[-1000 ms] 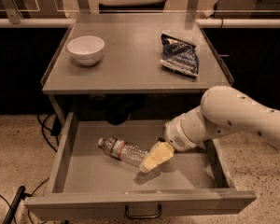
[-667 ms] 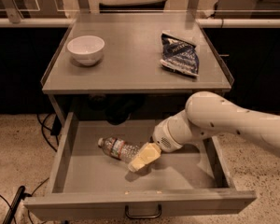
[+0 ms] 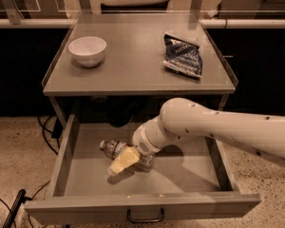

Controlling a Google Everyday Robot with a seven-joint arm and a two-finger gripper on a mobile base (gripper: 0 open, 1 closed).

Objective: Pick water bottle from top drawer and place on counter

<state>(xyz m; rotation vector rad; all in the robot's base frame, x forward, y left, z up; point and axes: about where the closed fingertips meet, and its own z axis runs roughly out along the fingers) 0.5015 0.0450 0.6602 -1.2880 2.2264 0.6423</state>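
Observation:
The water bottle lies on its side on the floor of the open top drawer, cap toward the left. My gripper, pale yellow at the end of the white arm, is low inside the drawer, right over the bottle's middle, and hides that part of it. The counter is above the drawer, at the top of the cabinet.
A white bowl stands at the counter's left back. A dark blue snack bag lies at its right. The drawer's front panel carries a dark loop handle. Cables run on the floor at the left.
My arm has swung left across the drawer, so the gripper went from just right of the bottle to over it. The bottle has not moved.

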